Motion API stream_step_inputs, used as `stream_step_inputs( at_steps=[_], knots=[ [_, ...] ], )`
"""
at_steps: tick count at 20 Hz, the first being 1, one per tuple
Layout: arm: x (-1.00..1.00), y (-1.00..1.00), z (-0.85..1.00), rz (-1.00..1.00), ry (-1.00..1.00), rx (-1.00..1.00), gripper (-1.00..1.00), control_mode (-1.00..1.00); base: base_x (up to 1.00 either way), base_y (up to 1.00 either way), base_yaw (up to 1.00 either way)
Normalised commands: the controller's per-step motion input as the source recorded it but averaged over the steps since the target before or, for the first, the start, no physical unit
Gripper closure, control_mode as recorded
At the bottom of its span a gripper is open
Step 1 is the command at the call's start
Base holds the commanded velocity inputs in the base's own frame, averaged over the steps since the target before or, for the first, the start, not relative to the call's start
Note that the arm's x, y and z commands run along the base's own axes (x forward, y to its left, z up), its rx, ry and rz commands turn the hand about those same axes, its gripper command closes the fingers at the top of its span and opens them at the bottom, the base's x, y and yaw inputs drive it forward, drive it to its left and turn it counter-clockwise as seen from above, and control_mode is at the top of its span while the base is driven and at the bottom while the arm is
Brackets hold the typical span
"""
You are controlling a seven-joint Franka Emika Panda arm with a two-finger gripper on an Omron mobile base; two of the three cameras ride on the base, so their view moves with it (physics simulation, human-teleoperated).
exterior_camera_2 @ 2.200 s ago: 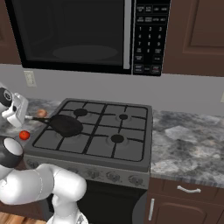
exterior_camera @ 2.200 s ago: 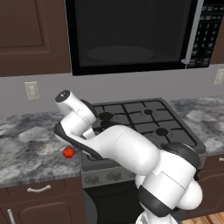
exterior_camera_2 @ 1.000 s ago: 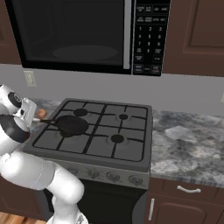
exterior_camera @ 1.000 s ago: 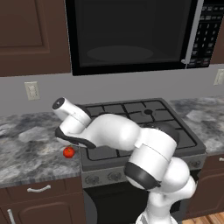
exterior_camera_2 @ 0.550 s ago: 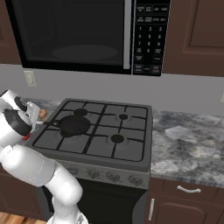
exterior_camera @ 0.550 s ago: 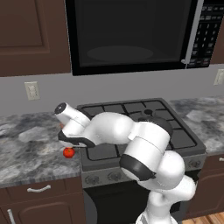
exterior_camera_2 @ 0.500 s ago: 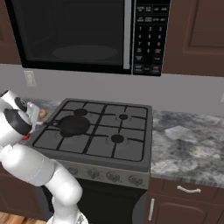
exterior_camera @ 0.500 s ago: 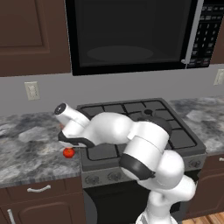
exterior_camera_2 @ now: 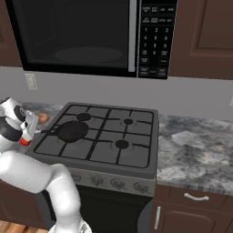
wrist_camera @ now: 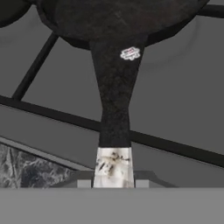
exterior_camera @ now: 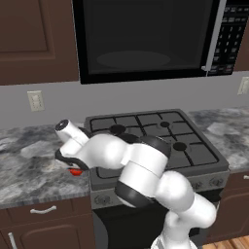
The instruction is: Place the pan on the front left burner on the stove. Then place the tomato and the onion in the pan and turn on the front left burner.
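The black pan [exterior_camera_2: 72, 131] lies over the front left burner of the stove [exterior_camera_2: 133, 151], and the burner's cap is hidden under it. Its thin handle [wrist_camera: 114, 100] runs left to a white tip [wrist_camera: 113, 166]. My gripper [exterior_camera_2: 35, 131] is shut on that tip, at the stove's left edge; in the hand view the gripper [wrist_camera: 113, 183] has a fingertip on each side of the tip. The tan-brown onion [exterior_camera_2: 43, 118] rests on the counter behind my hand. The red tomato [exterior_camera: 75, 171] peeks out below my hand; the tomato [exterior_camera_2: 25, 142] is partly covered.
A black microwave [exterior_camera_2: 73, 36] hangs above the stove. A row of knobs [exterior_camera_2: 98, 180] lines the stove front. Grey stone counter lies left [exterior_camera: 29, 165] and right [exterior_camera_2: 191, 145] of the stove. My arm [exterior_camera: 131, 160] crosses the stove's front left in the left base view.
My hand has sunk a little at the stove's left edge and the arm has folded lower. The pan has stayed over the front left burner, still gripped by its handle.
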Motion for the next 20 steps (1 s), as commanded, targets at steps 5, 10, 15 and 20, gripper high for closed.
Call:
stream_step_inputs(
  at_steps=[5,10,15,20],
  knots=[
    [0.21,0.15,-0.03,0.0,0.09,0.03,-1.0,-1.0,0.0,0.0,0.0],
    [0.07,0.0,0.0,-0.02,0.1,0.01,-1.0,-1.0,0.0,0.0,0.0],
    [0.0,0.0,0.0,-0.09,0.14,0.01,-1.0,-1.0,0.0,0.0,0.0],
    [0.0,0.06,0.15,-0.09,0.07,0.02,-1.0,-1.0,0.0,0.0,0.0]
  ],
)
